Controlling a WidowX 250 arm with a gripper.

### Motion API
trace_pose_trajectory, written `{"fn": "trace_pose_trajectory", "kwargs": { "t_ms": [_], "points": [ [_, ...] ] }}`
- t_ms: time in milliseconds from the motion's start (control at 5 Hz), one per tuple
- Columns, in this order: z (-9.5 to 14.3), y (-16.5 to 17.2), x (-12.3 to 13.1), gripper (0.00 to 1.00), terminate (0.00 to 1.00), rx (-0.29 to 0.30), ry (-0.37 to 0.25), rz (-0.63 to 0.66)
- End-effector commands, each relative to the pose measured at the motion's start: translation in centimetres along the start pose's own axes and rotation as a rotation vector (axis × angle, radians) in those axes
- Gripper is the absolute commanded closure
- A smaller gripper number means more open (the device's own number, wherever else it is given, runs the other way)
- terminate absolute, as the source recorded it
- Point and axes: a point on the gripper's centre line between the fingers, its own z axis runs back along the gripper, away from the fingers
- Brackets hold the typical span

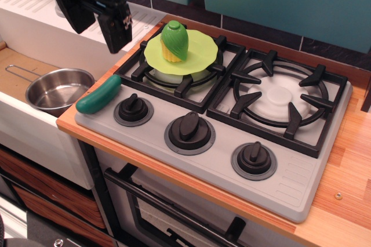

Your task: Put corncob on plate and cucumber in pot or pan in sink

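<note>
On the stove (232, 113), the corncob (174, 41) is sitting upright on the plate (200, 50) over the rear-left burner, while the cucumber (98, 94) is lying at the stove's left edge, near the pan (58, 89) in the sink (23, 113). Above, the hand (95, 20) is hanging open and empty.

I see a grey stove top (301, 183) set into the wooden desk (353, 142). Two black burner grates (284, 105) occupy its rear half. Three black knobs (189, 128) line its front edge. An oven door handle (174, 212) sits below it.
</note>
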Motion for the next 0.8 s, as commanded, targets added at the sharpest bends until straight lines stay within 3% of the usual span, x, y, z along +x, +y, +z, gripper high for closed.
{"fn": "trace_pose_trajectory", "kwargs": {
  "t_ms": [0,600],
  "points": [
    [-1.0,1.2,0.1,0.00,0.00,0.104,-0.112,-0.032],
    [-3.2,3.4,-0.3,0.00,0.00,0.192,-0.087,-0.019]
  ]
}}
